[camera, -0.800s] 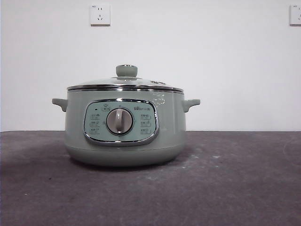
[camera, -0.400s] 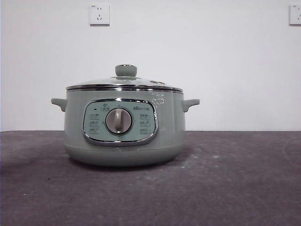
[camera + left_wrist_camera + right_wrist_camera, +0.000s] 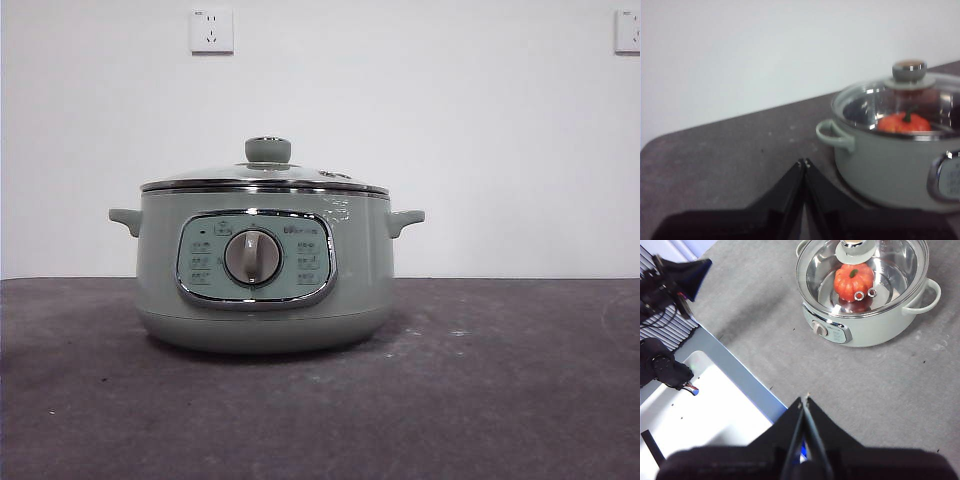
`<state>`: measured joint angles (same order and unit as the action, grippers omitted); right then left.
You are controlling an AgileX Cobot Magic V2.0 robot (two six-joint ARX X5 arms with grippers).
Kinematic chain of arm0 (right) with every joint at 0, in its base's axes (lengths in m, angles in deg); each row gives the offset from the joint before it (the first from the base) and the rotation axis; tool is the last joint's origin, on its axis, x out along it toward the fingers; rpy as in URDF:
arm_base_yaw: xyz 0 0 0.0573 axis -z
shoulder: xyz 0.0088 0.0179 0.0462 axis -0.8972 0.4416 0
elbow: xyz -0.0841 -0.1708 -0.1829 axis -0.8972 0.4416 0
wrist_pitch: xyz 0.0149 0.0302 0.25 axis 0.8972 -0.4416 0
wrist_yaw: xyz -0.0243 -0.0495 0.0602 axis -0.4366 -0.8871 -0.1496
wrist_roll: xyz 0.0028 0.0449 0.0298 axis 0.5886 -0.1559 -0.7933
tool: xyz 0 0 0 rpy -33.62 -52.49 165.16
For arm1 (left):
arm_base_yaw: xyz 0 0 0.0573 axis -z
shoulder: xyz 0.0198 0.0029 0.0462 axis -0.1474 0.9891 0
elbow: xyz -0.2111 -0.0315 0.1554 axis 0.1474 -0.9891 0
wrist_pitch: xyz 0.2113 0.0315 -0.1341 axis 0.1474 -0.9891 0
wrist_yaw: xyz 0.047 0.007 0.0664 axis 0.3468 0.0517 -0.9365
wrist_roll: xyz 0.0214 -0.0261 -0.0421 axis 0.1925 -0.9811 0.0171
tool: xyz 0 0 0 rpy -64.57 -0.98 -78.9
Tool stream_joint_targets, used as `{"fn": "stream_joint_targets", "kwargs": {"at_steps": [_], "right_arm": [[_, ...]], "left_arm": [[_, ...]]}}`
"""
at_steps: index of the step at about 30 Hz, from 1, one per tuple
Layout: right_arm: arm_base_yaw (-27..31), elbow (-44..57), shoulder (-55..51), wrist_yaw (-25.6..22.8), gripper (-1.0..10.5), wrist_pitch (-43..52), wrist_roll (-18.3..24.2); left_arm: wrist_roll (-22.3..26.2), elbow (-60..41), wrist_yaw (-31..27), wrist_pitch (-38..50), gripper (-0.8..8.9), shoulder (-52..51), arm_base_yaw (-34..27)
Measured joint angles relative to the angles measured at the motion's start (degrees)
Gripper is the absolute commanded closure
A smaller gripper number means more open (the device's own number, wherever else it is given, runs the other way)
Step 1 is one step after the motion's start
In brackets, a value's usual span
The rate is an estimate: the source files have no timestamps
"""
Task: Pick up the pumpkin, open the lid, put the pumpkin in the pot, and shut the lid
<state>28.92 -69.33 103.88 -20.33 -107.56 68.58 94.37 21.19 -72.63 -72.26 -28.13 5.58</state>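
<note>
The sage-green pot (image 3: 262, 270) stands on the dark table with the glass lid (image 3: 265, 180) closed on it. The orange pumpkin (image 3: 853, 280) sits inside the pot, seen through the lid, and also shows in the left wrist view (image 3: 903, 123). It is hidden in the front view. My left gripper (image 3: 804, 162) is shut and empty, low beside the pot (image 3: 895, 160), on the side of one handle. My right gripper (image 3: 804, 399) is shut and empty, high above the table, well away from the pot (image 3: 865, 300).
A white platform with a blue edge (image 3: 715, 405) and dark robot gear (image 3: 667, 285) lie beyond the table's edge in the right wrist view. Two wall sockets (image 3: 211, 30) sit on the white wall behind the pot.
The pot and lid are in the same place as a second ago. No arm shows in the front view in any frame.
</note>
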Motion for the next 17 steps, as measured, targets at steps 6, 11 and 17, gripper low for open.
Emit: {"fn": "stream_joint_targets", "kwargs": {"at_steps": [6, 11, 17], "right_arm": [[0.0, 0.0, 0.0, 0.0, 9.5, 0.0, 0.0], [0.0, 0.0, 0.0, 0.0, 9.5, 0.0, 0.0], [0.0, 0.0, 0.0, 0.0, 9.5, 0.0, 0.0]], "left_arm": [[-0.4, -5.3, -2.2, 0.1, 8.17, -3.0, 0.0], [-0.4, -8.0, -2.5, 0.1, 8.17, -4.9, 0.0], [-1.6, -10.3, -2.4, -2.1, 8.17, -7.6, 0.0]]}}
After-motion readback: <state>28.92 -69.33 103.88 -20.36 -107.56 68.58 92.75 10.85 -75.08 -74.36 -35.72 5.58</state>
